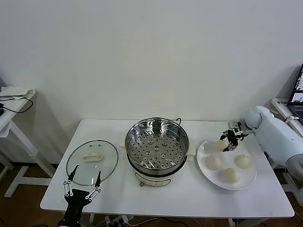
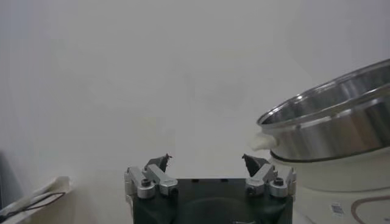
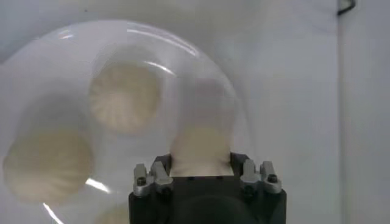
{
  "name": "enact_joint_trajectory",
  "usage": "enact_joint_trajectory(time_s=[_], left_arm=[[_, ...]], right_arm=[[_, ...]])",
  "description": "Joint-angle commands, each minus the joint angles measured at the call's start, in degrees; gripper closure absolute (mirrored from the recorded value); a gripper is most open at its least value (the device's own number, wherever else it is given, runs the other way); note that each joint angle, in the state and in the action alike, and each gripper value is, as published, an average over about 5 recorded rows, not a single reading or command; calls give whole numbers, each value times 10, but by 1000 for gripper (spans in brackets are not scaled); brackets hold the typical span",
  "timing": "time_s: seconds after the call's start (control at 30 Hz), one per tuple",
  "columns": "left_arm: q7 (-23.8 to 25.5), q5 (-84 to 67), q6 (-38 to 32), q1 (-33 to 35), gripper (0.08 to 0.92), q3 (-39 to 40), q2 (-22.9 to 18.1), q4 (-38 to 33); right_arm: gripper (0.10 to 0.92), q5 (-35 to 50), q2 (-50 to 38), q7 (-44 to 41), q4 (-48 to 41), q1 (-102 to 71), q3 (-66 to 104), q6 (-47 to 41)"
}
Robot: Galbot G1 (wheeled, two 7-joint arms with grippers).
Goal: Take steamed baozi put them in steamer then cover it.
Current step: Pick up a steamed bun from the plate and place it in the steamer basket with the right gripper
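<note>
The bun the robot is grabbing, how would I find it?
Look right of the steamer to the white plate with four buns. The one you want lies at the plate's far left edge. It is the only bun with the right tool shut on it; the other three lie untouched.

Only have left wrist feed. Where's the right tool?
Observer: Right tool is down over the plate, shut on one baozi.
Operator: Anything in the steamer?
Observer: No. The steamer tray is bare; three more baozi sit on the plate.
Operator: Lid?
Observer: Lid lies flat on the table, left of the steamer, just ahead of the open left tool.
</note>
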Motion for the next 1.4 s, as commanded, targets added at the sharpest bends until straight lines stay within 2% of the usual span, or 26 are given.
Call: enact_joint_trajectory(time_s=[0.03, 0.27, 0.53, 0.83, 1.4], left_arm=[[-2, -1, -1, 4, 177, -2, 2, -8], [-3, 0, -5, 9, 177, -2, 0, -11], [-5, 0, -8, 11, 177, -1, -1, -12], [-6, 0, -13, 10, 177, -4, -2, -10], [-9, -1, -19, 10, 177, -11, -2, -7]], right_arm=[[360, 54, -19, -5, 163, 168, -136, 152], [347, 73, 56, -2, 217, 255, -213, 201], [345, 40, 145, -2, 217, 253, -247, 231], [338, -20, 215, 0, 167, 201, -258, 228], [333, -101, 277, 22, 63, 126, -243, 223]])
